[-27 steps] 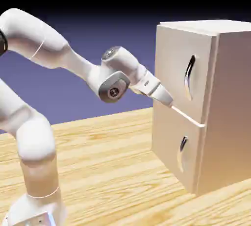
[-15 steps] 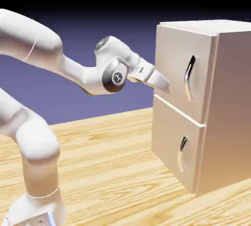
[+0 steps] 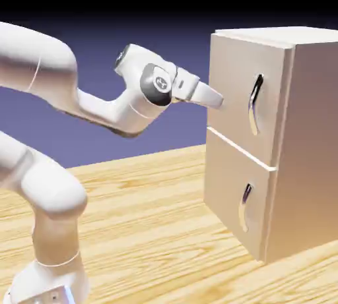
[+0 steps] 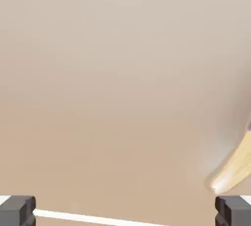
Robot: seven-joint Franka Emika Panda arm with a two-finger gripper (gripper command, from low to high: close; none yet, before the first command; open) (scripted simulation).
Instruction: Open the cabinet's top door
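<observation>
The cabinet (image 3: 290, 138) stands on the wooden table (image 3: 145, 230) at the right of the exterior view, a tall pale beige box with two doors stacked on its front; the top door (image 3: 244, 91) is the taller panel and sits flush with the cabinet's face, shut, its long curved silver handle (image 3: 255, 103) running upright near the door's right edge; beneath it, past a thin seam, the lower door (image 3: 234, 200) carries a shorter handle (image 3: 245, 205) of the same kind. The white arm rises from the lower left, bends back on itself and reaches rightward, roughly level; the gripper (image 3: 216, 101) points at the top door's left part, its tip at or just short of the panel, well apart from the handle. In the hand view the beige door (image 4: 122, 73) fills nearly everything; the two grey fingertips (image 4: 17, 210) sit far apart at the bottom corners, so the claw is spread wide with nothing between them; a thin pale line crosses the bottom edge, and a blurred bright streak shows at the lower right.
</observation>
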